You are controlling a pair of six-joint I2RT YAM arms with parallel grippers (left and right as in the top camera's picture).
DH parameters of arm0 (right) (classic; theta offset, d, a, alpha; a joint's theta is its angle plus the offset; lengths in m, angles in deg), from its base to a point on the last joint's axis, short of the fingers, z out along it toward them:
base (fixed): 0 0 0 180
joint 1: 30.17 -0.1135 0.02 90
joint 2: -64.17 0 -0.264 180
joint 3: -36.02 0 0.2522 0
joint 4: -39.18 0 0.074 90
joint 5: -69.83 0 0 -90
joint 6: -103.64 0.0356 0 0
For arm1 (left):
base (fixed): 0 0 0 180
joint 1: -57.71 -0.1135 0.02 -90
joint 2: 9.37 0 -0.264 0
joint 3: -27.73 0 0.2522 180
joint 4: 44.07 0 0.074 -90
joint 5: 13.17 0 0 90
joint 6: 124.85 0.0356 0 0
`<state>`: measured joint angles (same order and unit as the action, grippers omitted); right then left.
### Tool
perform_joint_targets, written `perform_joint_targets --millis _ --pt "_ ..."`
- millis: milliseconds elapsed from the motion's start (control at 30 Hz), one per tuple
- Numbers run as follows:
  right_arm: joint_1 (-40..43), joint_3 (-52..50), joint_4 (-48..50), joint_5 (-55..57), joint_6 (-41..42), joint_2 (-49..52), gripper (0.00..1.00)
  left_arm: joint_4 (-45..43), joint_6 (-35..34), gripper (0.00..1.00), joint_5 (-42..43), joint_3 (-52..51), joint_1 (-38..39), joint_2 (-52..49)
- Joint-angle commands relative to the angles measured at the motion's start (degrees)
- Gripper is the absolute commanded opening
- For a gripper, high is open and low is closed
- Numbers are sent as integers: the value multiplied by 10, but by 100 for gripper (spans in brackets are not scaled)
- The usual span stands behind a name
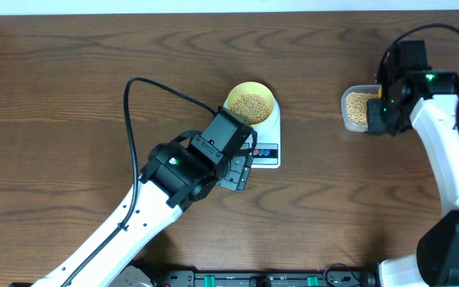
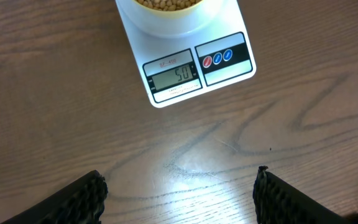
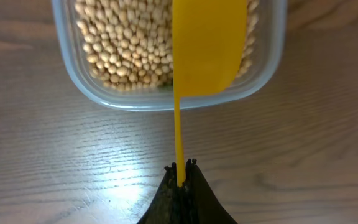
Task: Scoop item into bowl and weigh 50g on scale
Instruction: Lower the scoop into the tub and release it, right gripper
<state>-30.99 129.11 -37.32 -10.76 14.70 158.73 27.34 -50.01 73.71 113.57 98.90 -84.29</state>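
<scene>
The pale yellow-green bowl (image 1: pixel 251 104) holds beige beans (image 1: pixel 250 106) and stands on the white scale (image 1: pixel 267 151). In the left wrist view the scale (image 2: pixel 191 68) shows 50 on its display, with the bowl (image 2: pixel 166 12) at the top edge. My left gripper (image 2: pixel 179 193) is open and empty over bare table just in front of the scale; from overhead it (image 1: pixel 233 171) is beside the scale's display edge. My right gripper (image 3: pixel 182 171) is shut on the handle of the yellow scoop (image 3: pixel 205 46), which hangs over the clear tub of beans (image 3: pixel 123 50).
The clear plastic tub (image 1: pixel 358 108) stands at the right of the table under my right arm. A black cable (image 1: pixel 158 88) loops over the table left of the scale. Dark wood table all round.
</scene>
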Motion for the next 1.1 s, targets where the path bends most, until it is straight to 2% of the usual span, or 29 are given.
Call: perform_joint_targets --millis 0,767,833,1000,1067 --pt "-3 -28 14 -6 16 4 1 1 5 78 1 11 -1 -2" --pt "-3 -89 101 -9 26 11 2 1 5 78 1 11 -1 -2" --pt "-3 -89 101 -9 26 11 9 1 5 78 1 11 -1 -2" --pt "-3 -89 101 -10 25 11 54 1 5 78 1 11 -1 -2" --pt "-3 -89 101 -10 25 11 65 1 5 78 1 11 -1 -2"
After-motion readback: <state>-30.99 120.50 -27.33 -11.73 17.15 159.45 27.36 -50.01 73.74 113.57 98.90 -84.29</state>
